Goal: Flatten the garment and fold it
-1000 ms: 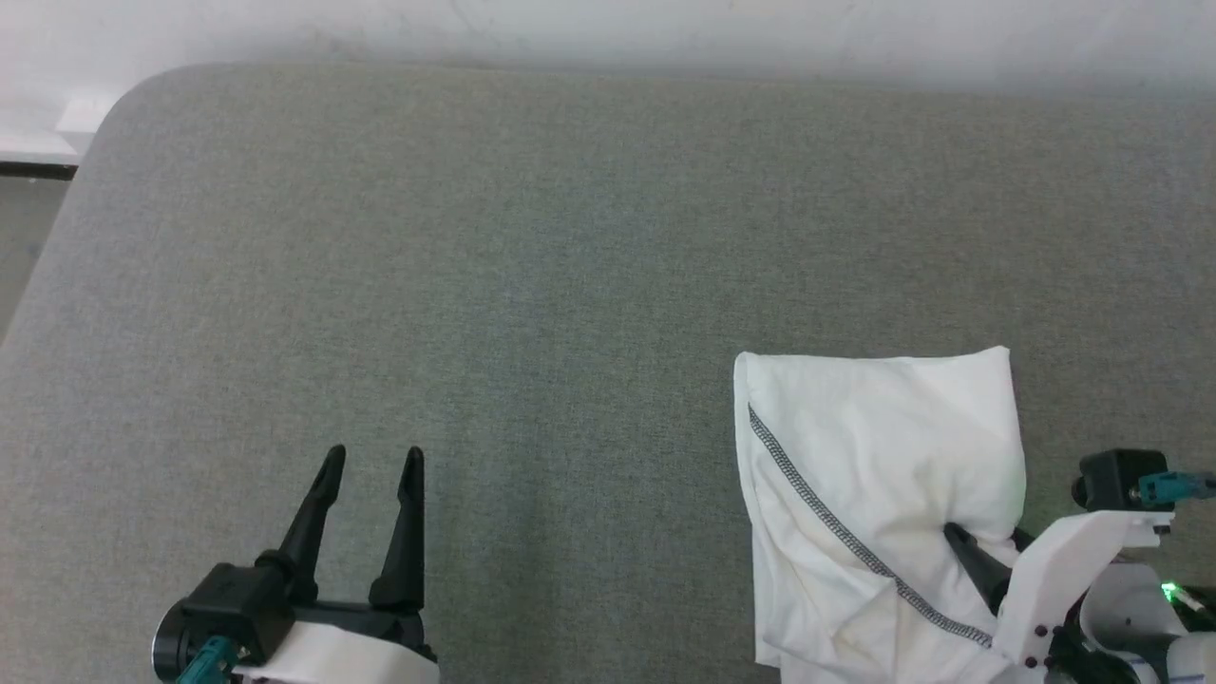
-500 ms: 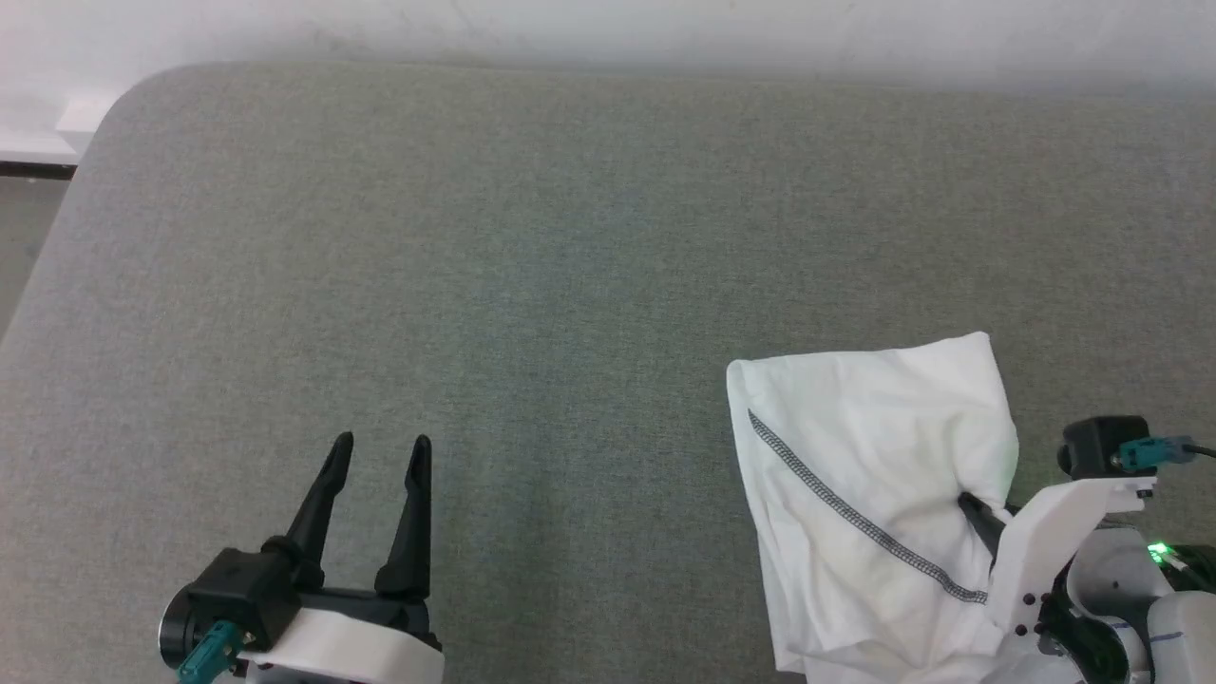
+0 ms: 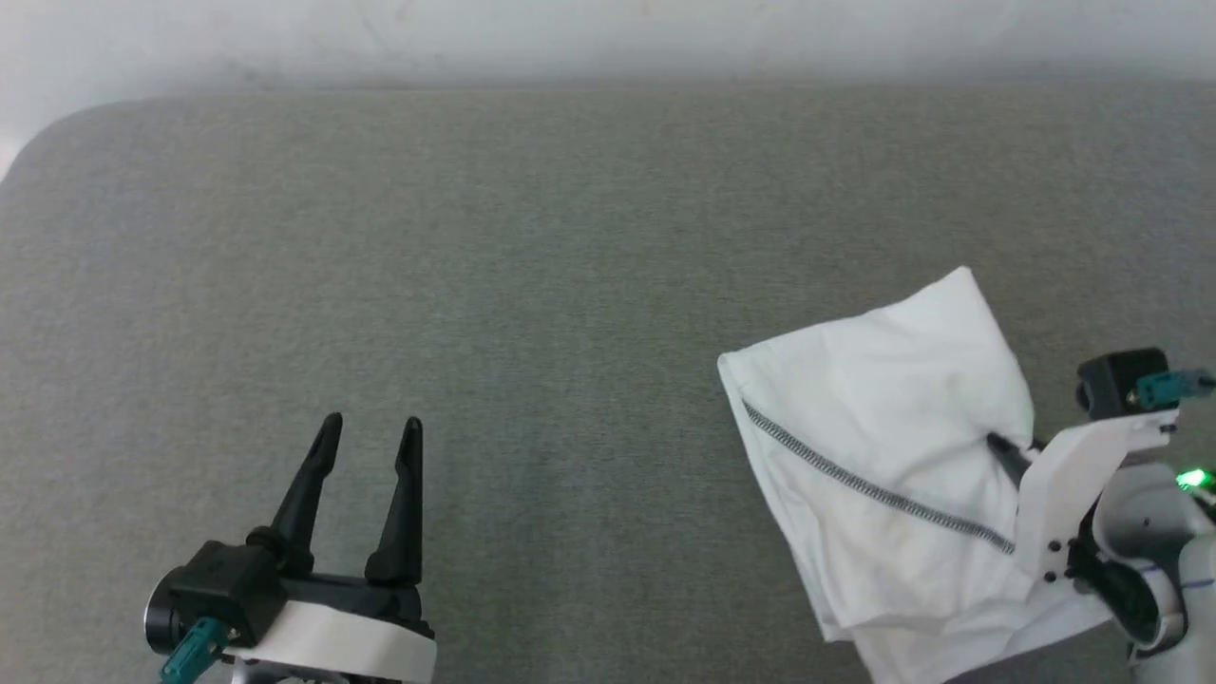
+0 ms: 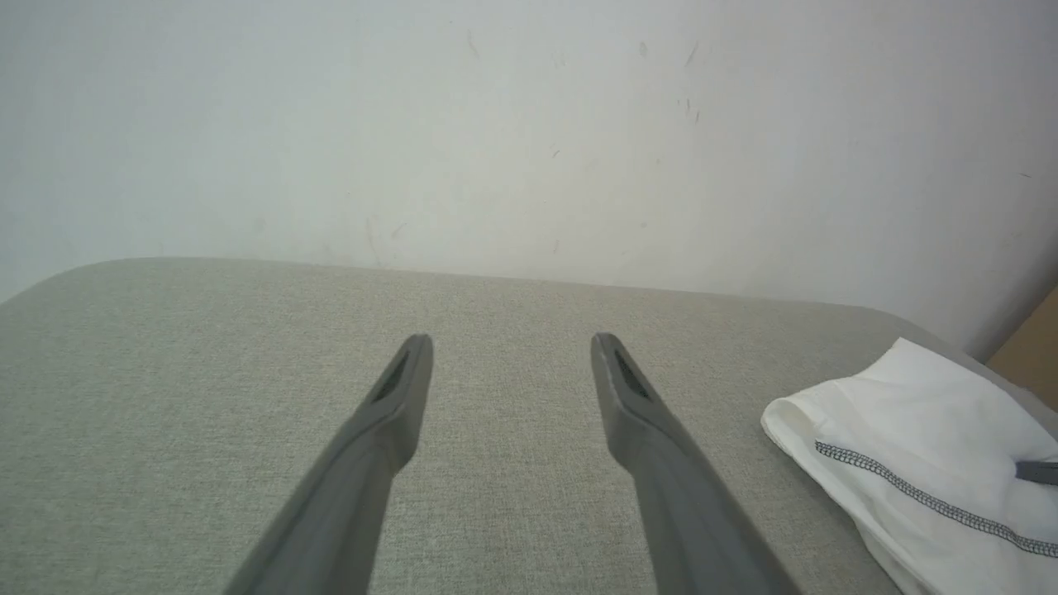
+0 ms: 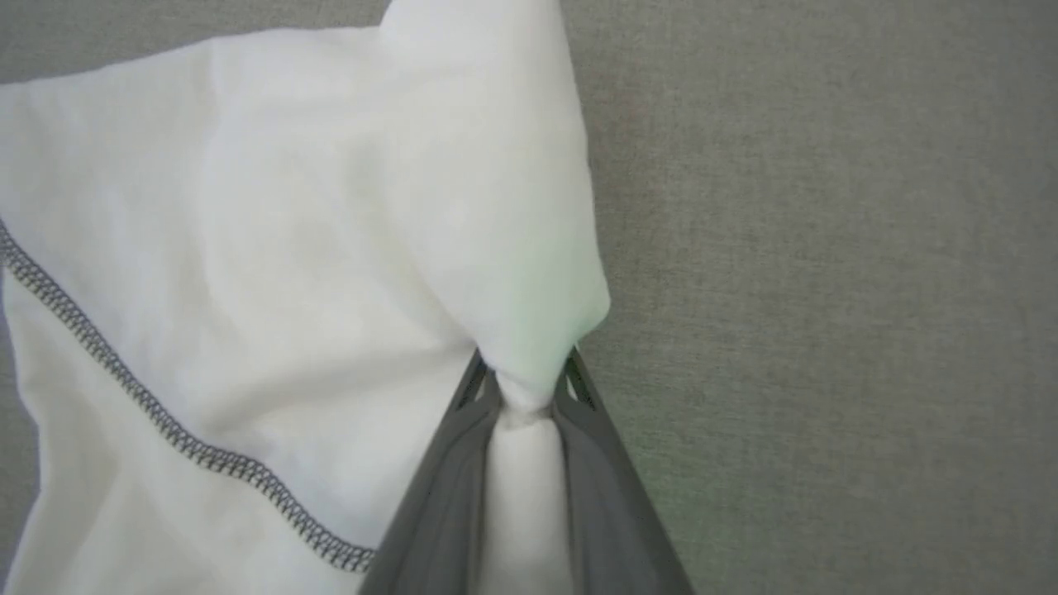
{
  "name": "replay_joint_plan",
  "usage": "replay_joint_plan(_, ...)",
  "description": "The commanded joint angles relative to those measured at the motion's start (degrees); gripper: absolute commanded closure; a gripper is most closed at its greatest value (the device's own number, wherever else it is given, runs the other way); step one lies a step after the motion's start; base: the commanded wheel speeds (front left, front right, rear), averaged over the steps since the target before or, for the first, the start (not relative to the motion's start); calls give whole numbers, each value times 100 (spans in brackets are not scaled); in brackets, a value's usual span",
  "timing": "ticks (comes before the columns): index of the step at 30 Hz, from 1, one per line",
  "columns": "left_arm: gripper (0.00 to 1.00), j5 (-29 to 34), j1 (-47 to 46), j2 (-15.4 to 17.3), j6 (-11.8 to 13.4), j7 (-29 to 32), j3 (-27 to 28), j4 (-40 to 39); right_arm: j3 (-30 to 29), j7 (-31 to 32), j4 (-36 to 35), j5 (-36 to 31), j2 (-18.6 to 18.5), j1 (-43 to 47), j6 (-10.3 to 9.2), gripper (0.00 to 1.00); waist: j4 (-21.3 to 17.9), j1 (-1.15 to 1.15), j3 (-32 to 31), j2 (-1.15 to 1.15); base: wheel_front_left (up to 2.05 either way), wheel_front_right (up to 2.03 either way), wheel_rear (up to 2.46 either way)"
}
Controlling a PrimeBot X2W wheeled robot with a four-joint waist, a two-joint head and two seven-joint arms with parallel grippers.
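Items I see, nearest first:
1. My left gripper (image 3: 371, 423), near left of the grey cushion (image 3: 570, 285): fingers spread apart, empty.
2. My right gripper (image 5: 524, 376), near right corner: fingers pinched on a bunched fold of the shirt (image 3: 883, 418).
3. Shirt: white, folded over, grey stitching (image 3: 855, 480) running diagonally, lying by the right edge.
4. Wall (image 4: 496, 124): pale, behind the far edge.

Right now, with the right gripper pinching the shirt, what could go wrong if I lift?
The right gripper pinches just a small bunched fold of the garment, so the cloth could slip out. The left gripper stands open, apart from the cloth, so a one-point lift may leave it hanging doubled and twisted rather than spread.
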Motion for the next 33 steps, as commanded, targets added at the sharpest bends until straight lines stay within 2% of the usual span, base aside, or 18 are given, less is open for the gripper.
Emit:
replay_joint_plan(1, 0, 36, -84, 24, 26, -17, 15, -23, 3, -3, -37, -37, -32, -113, -13, 100, -169, -1, 24, 0, 0, 0, 0)
replay_joint_plan(14, 0, 125, -197, 131, 94, 134, -36, -182, 303, 78, 44, -328, -709, -905, -13, 100, -996, -1, 127, 0, 0, 0, 0)
replay_joint_plan(22, 0, 271, -370, 320, 186, 206, 75, -507, 386, -22, 209, -505, -1102, -1505, -13, 100, -1364, -1, 506, 0, 0, 0, 0)
replay_joint_plan(33, 0, 566, -701, 771, 314, 353, 401, -1087, -185, -327, 489, -898, -1454, -2047, -13, 100, -1605, -1, 1412, 0, 0, 0, 0)
